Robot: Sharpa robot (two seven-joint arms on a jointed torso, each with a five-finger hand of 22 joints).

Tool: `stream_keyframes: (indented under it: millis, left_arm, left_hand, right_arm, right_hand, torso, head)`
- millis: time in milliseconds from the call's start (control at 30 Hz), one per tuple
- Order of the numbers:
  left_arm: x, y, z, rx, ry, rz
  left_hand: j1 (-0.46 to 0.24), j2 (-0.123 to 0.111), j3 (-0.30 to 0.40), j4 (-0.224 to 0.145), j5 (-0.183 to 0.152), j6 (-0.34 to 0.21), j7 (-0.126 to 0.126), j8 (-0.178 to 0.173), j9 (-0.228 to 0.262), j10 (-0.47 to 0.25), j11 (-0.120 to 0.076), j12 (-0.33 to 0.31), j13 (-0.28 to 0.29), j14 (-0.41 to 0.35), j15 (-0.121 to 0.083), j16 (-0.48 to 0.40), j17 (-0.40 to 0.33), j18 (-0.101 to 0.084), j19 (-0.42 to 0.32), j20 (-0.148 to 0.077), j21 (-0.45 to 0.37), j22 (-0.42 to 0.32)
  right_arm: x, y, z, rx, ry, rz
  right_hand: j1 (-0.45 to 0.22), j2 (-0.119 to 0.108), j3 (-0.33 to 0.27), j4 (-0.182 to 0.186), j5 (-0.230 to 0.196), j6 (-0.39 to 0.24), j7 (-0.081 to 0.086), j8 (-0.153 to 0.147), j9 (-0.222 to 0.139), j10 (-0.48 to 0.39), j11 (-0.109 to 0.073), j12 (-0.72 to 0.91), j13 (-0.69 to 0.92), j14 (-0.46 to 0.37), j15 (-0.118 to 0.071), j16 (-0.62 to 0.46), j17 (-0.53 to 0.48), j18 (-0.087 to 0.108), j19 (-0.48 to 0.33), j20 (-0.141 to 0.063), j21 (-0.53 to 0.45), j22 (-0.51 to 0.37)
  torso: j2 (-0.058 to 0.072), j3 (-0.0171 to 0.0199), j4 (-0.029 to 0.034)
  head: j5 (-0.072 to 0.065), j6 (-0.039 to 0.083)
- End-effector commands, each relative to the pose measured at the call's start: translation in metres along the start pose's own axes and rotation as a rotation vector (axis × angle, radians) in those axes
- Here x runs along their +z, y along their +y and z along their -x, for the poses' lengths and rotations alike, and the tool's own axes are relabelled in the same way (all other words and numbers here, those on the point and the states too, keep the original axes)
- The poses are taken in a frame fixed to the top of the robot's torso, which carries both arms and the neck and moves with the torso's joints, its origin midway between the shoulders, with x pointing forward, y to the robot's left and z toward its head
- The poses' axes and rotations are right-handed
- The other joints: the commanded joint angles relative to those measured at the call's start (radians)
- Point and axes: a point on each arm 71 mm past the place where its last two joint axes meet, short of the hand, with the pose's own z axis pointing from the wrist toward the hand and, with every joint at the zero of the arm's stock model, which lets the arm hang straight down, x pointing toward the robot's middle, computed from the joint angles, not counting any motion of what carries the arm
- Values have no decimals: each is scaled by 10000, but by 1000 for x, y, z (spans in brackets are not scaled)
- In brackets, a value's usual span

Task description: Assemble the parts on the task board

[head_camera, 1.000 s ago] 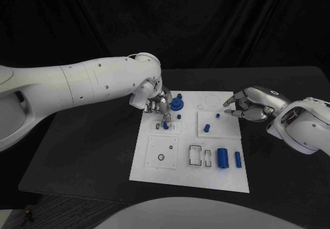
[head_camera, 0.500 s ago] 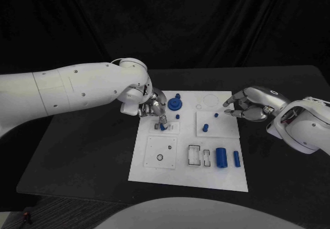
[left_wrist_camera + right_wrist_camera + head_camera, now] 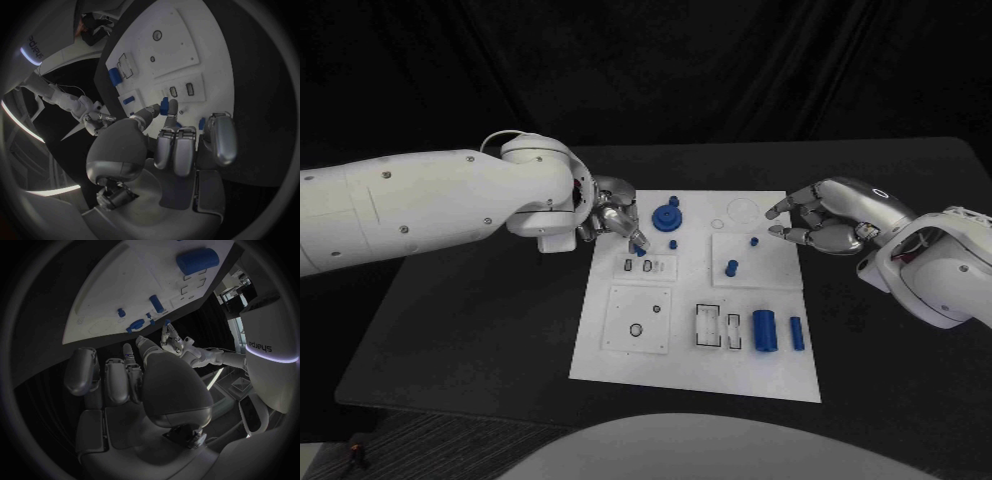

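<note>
left hand lifted small blue peg (block-shaped) off white board.

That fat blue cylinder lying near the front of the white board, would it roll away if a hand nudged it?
Probably: the big blue cylinder lies on its round side on the flat task board, so a sideways nudge should roll it. It looks rigid, likely light plastic.

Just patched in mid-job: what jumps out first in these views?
The left hand hangs over the task board's far left corner, pinching a small blue part at its fingertips. On the board's near right side lies a large blue cylinder with a slimmer blue pin beside it. The right hand hovers at the board's far right edge, fingers curled, holding nothing visible.
</note>
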Motion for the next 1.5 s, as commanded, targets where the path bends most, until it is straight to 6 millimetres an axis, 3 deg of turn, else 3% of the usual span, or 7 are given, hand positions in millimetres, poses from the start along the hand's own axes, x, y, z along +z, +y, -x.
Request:
stream_keyframes:
  millis: [33,267,433,667,1133,1333,1500]
  left_arm:
    - [-6,-7,6,340,-2335,-949]
    - [-4,0,-9,216,-3348,-1202]
    - [1,5,-22,114,-3337,-1128]
    - [7,11,-36,66,-3224,-1008]
    - [9,12,-55,30,-2719,-992]
    - [8,14,-59,-63,-2526,-956]
    - [6,17,-62,-94,-2365,-879]
  left_hand:
    - [-19,-29,41,96,213,34,-144,112,72,912,-96,63,2499,994,-82,38,2568,111,114,0,91,1784]
    - [-5,-101,69,142,319,56,-170,211,149,942,-115,94,2523,1004,-106,46,2586,98,161,-17,151,1801]
    - [-10,-114,72,158,329,61,-174,231,164,938,-119,89,2519,996,-110,39,2570,97,166,-21,155,1802]
    - [-48,-124,70,223,337,58,-175,260,187,929,-122,79,2510,976,-116,20,2529,100,165,-28,139,1797]
    - [-75,-128,82,287,355,79,-188,310,222,938,-136,88,2518,973,-127,17,2522,96,182,-38,158,1802]
    - [-81,-131,97,317,367,101,-205,349,247,933,-150,81,2512,969,-137,12,2511,101,178,-45,138,1795]
    - [-85,-133,100,328,371,106,-207,359,254,927,-152,74,2506,964,-139,8,2502,100,180,-47,139,1796]
  right_arm:
    - [-3,5,1,40,-451,231]
    - [-4,9,0,107,-461,327]
    - [-5,9,0,129,-441,317]
    - [-6,10,0,148,-407,305]
    - [-6,10,-2,171,-287,272]
    - [-6,9,-2,169,-253,238]
    - [-6,9,-3,166,-225,204]
  right_hand:
    - [47,-27,29,-18,66,-49,39,-58,-13,-68,-14,-68,367,349,63,-28,-23,160,-60,-5,-25,1474]
    - [49,-32,38,-25,87,-59,43,-69,-18,-72,-10,-72,363,346,66,-35,-33,161,-61,-4,-28,1474]
    - [50,-34,42,-29,97,-62,43,-73,-20,-73,-7,-72,364,347,67,-30,-25,162,-63,-3,-36,1472]
    - [55,-38,51,-39,116,-67,46,-80,-25,-78,-3,-77,357,342,70,-43,-46,162,-64,-1,-39,1472]
    - [110,-51,150,-127,291,-65,60,-112,-47,-84,8,-80,354,339,81,-46,-53,164,-67,9,-63,1470]
    - [126,-52,196,-160,374,-58,62,-123,-55,-82,11,-76,361,337,83,-54,-70,164,-66,12,-67,1471]
    - [141,-58,239,-193,454,-51,65,-132,-63,-88,13,-81,353,338,85,-50,-67,163,-63,14,-68,1473]
  torso:
    - [1,0,0]
    - [6,7,-21]
    - [5,0,6]
    - [-5,8,-11]
    - [1,0,-3]
    - [1,-2,6]
    - [0,0,1]
  head:
    - [15,-1]
    - [61,-1]
    - [-26,-1]
    - [24,-1]
    - [164,-1]
    - [125,-1]
    - [171,-1]
